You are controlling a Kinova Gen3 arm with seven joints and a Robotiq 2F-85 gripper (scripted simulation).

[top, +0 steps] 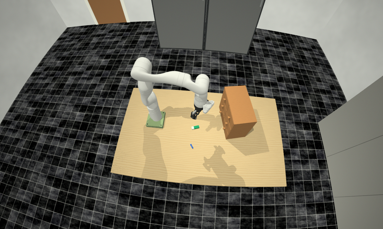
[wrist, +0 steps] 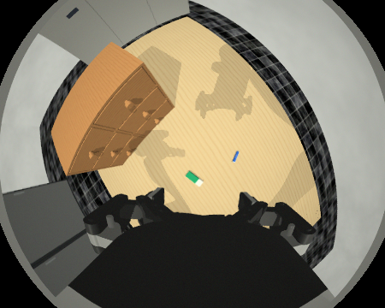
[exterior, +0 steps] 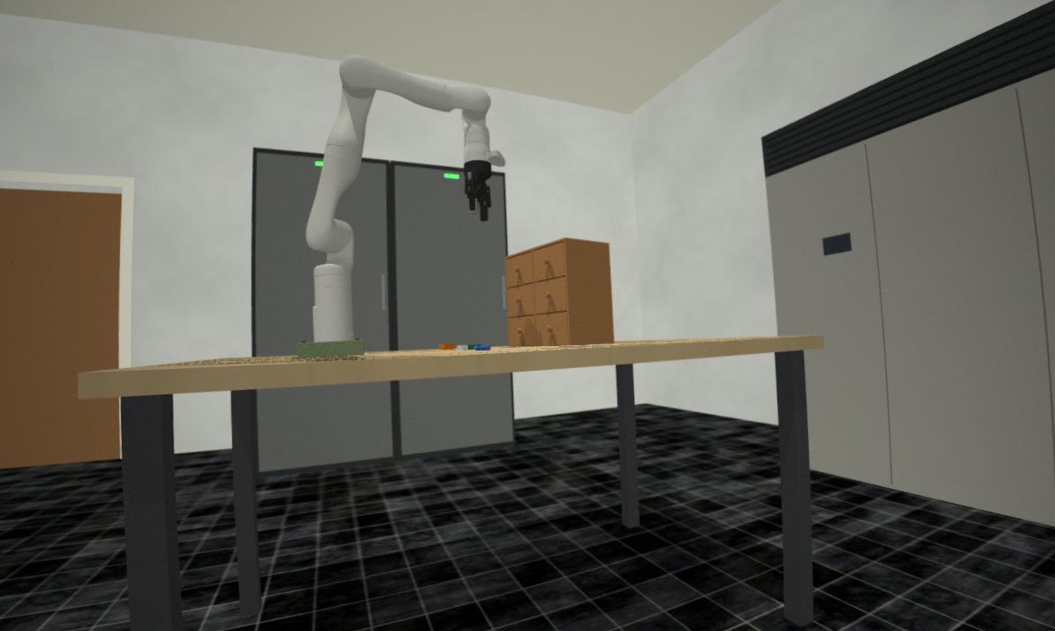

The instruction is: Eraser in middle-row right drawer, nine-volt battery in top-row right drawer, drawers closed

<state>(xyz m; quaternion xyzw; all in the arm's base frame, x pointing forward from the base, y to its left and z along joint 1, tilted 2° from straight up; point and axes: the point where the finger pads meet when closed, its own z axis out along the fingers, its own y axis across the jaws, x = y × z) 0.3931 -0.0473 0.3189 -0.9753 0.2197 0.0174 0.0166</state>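
1. Top view: the end effector hangs open above the surface, near mid-frame. The eraser (I take the green-and-white block for it) lies just below centre; one blue stick lies lower. The chest stands right of centre.

2. Exterior view: one orange block (probably the nine-volt battery) lies near the lower middle, left of the eraser. The chest, right of centre, shows six drawers, two columns by three rows, all seemingly shut. The fingers are high, well apart from everything.

3. Wrist view: the fingers stand fully open at lower left and lower right, holding nothing. One eraser lies below centre, one blue stick to its right; the orange block is out of sight. The chest fills the upper left.

4. Judging from this, the task is at its approach stage, with neither item stowed. Next probably comes a gentle, short pull on the right drawer of the middle row, then fetching the eraser; the right drawer of the top row can wait.
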